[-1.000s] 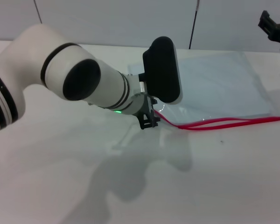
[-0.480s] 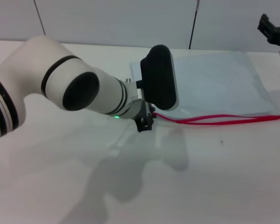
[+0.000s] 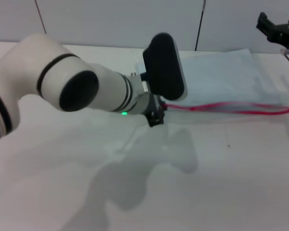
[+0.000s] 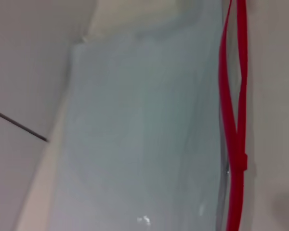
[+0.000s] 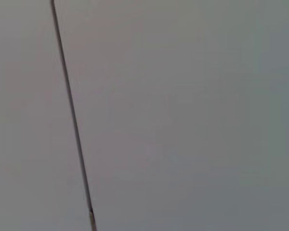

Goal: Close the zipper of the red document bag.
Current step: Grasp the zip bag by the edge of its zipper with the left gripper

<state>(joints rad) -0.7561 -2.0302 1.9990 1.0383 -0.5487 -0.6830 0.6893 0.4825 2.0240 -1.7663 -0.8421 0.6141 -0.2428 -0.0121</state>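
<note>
Two red tracks of the zipper (image 3: 231, 108) lie apart over most of their run, so the red document bag (image 3: 221, 79) reads as open. In the head view the bag sits on the white table (image 3: 207, 183) from centre out toward 3 o'clock, with the zip along its near long edge. The left wrist view shows the two strips joining at a small thickened point, probably the slider (image 4: 242, 161); I cannot confirm that.

The left claw (image 3: 156, 118) is low at the zip's end nearest centre, just at the bag's corner. The wrist housing hides its fingers, so though they are nearly closed, I cannot tell whether they are holding the tab. The right claw (image 3: 279, 31) is at 2 o'clock, raised and well clear of the bag; its fingers look parted and hold nothing.

Risks, as judged from this layout:
- The pouch is thin and light, and nothing visibly pins its far end. A pull along the zip could drag or bunch the whole bag rather than run the slider.
- The bag looks lifted or rippled near the right-hand end, so the tracks may not feed evenly and the slider could jam.
- If the grip is on a track and not the tab, the pull closes nothing.
- A shallow pinch on a small tab could slip under load.
</note>
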